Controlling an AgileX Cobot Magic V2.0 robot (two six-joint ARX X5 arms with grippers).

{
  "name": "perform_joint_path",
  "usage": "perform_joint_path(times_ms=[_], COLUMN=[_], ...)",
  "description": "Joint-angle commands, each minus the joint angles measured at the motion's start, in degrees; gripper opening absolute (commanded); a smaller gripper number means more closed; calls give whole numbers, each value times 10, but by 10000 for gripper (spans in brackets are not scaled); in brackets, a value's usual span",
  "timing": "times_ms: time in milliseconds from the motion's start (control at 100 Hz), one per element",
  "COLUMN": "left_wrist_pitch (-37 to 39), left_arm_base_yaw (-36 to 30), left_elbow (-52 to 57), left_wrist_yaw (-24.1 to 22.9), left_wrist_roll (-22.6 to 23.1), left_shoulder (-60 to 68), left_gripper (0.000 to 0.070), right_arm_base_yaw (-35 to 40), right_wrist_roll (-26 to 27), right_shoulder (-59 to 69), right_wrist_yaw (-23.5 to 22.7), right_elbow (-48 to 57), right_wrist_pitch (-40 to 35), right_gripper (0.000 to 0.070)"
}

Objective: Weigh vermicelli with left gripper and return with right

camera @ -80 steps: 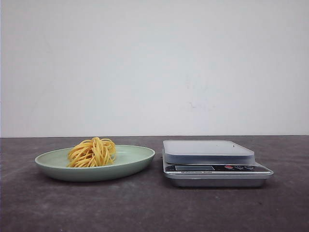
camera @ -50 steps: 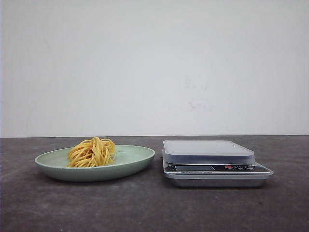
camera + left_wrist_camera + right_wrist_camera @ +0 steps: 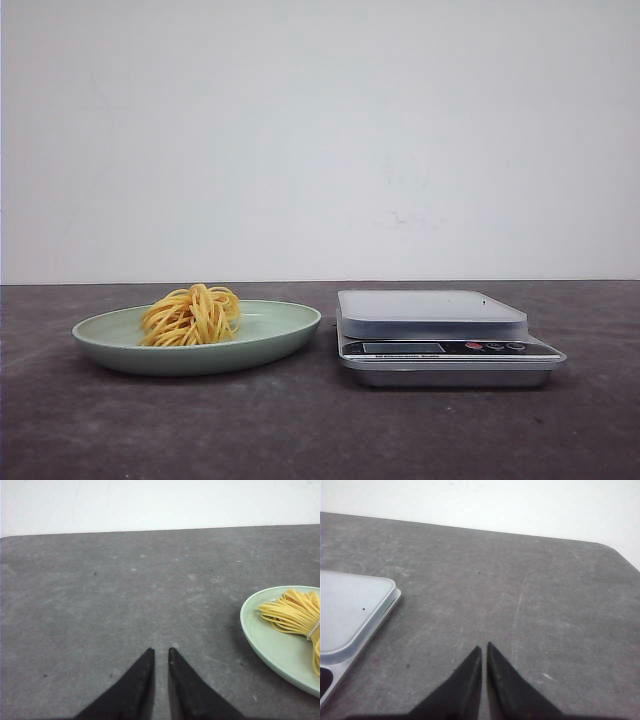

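The vermicelli [image 3: 191, 314] sits nested on the green plate [image 3: 280, 335], at 9 o'clock from the scale [image 3: 440, 335] on the bench [image 3: 320, 430]. The left gripper [image 3: 160, 652] and right gripper [image 3: 484, 647] each hover low over bare bench, jaws nearly pressed together, holding nothing.

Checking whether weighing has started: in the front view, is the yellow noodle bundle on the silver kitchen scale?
No, the yellow vermicelli nest sits on the green oval plate, and the silver scale beside it is bare.

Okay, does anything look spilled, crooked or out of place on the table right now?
Nothing stands out. The vermicelli sits bundled on the green plate, no stray strands, and the scale sits level beside it with its platform bare.
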Motion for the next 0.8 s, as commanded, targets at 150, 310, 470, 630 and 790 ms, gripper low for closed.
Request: perform_joint_path(times_ms=[150,310,470,630,790], left_wrist_pitch=[-2,-2,-2,-2,-2], left_arm_base_yaw=[0,0,0,0,0], left_elbow=[-10,-10,-10,-10,-10], left_wrist_yaw=[3,3,3,3,3], left_wrist_roll=[-2,-2,-2,-2,-2], left_shoulder=[-1,-1,-1,-1,-1], left_gripper=[12,11,11,11,12], right_arm_base_yaw=[0,1,1,1,1], right_wrist_roll=[6,38,40,40,54], right_shoulder=[-1,-1,-1,-1,-1], right_wrist_yaw=[0,-2,-3,-2,-7], right_elbow=[-2,-2,-2,-2,-2], right_wrist_pitch=[8,4,10,10,10], right_gripper=[9,9,9,9,9])
